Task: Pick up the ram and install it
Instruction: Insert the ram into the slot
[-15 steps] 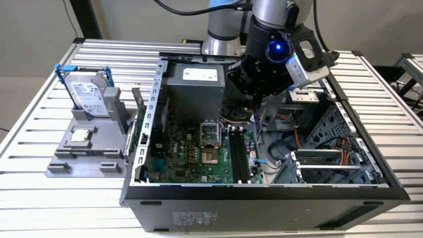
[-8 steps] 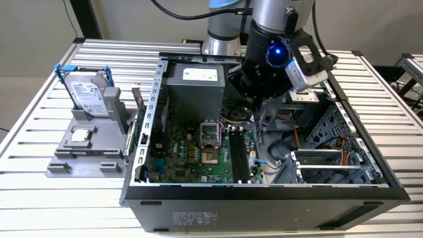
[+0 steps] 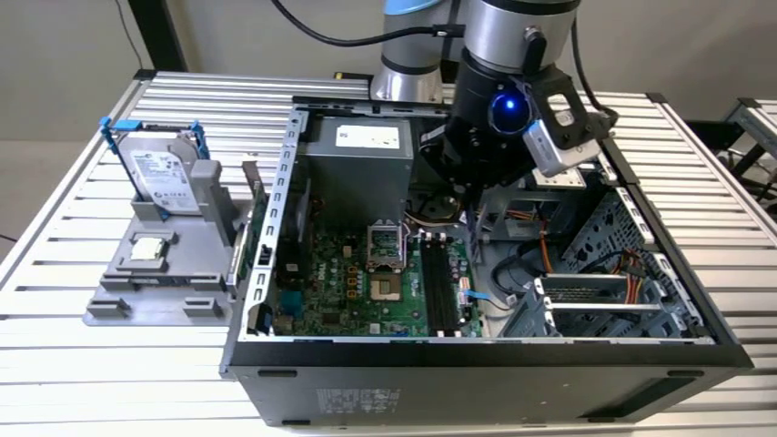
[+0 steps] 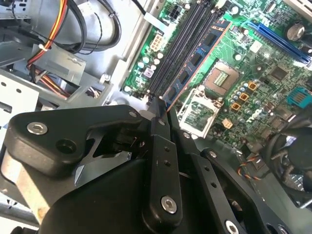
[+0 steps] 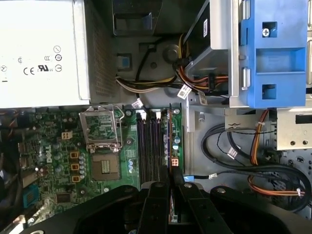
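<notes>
The ram [image 4: 197,61] is a thin blue stick with dark chips, and my gripper [image 4: 162,105] is shut on one end of it. It runs parallel to the black memory slots [image 4: 178,46] of the green motherboard [image 4: 253,58]. In the first wrist view the ram [image 5: 173,141] shows edge-on beside the black slots [image 5: 148,146], with my gripper [image 5: 171,181] closed around it. I cannot tell whether it touches a slot. In the exterior view the arm's wrist [image 3: 498,127] reaches down into the open computer case [image 3: 486,350], above the slots [image 3: 443,282].
A grey power supply [image 3: 358,168] stands at the back of the case, and the processor socket [image 3: 386,264] lies beside the slots. A drive cage with a blue bracket [image 5: 270,58] and loose cables [image 5: 263,170] fill the other side. A hard drive [image 3: 164,173] and a square chip [image 3: 148,248] rest on a grey stand outside.
</notes>
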Controlling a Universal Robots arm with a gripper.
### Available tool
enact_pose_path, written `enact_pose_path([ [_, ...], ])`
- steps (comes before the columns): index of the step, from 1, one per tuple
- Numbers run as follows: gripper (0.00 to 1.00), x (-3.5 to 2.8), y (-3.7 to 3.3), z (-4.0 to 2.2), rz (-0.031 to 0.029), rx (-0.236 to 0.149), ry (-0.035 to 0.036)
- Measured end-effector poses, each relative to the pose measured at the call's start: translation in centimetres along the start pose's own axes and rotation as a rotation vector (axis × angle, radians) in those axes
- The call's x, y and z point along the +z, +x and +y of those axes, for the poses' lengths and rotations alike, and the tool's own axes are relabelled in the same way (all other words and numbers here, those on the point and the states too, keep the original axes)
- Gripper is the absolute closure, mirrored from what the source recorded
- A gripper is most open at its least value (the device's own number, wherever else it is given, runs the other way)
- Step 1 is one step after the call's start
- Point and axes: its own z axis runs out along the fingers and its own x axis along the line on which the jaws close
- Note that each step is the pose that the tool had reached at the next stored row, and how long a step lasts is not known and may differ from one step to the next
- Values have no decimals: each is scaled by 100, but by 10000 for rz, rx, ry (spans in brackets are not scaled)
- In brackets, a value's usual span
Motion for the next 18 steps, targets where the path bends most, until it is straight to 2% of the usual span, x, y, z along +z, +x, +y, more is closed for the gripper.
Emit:
enact_pose_path([
  [4, 100, 61, -11, 0, -2, 15, 1],
  [10, 100, 69, -11, 1, -3, 16, 0],
  [18, 100, 200, -6, -24, -4, 16, 16],
])
